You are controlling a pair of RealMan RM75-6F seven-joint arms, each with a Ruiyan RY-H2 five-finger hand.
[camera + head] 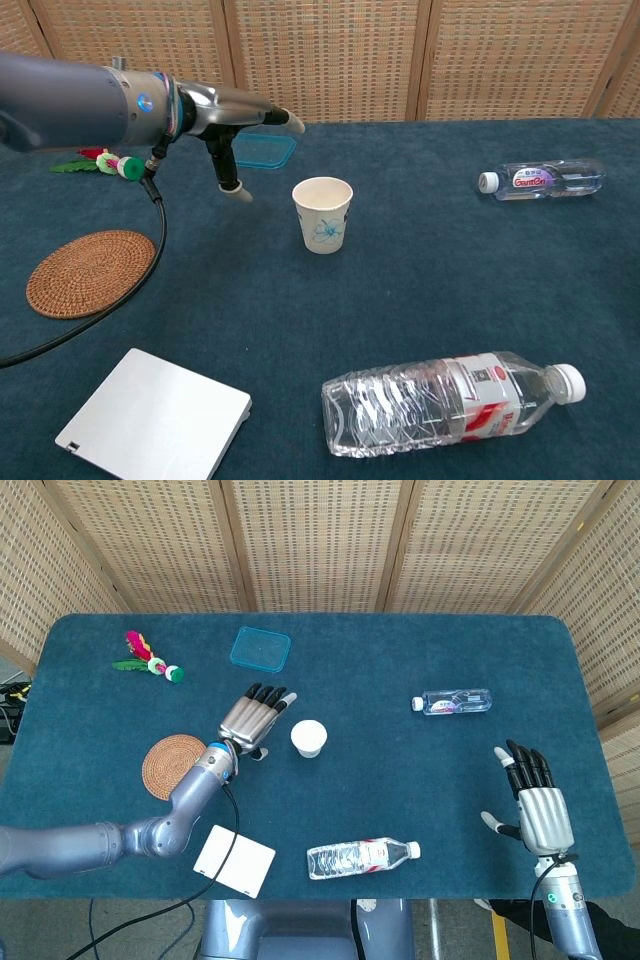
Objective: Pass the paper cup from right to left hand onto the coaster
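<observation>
A square translucent teal plastic lid (260,648) lies flat on the dark blue felt table (400,780), just beyond the left fingers (268,693). A toy of pink, yellow and green feathers with a small ball (147,656) lies far to their outer side near the back edge. A flat white rectangular box (234,861) sits at the near edge, behind the left fingers. A large clear plastic water bottle with a red label (361,857) lies on its side near it. A smaller clear bottle with a blue label (453,701) lies on its side beyond the right fingers (522,765). Woven rattan screen panels (320,540) stand behind the table.
</observation>
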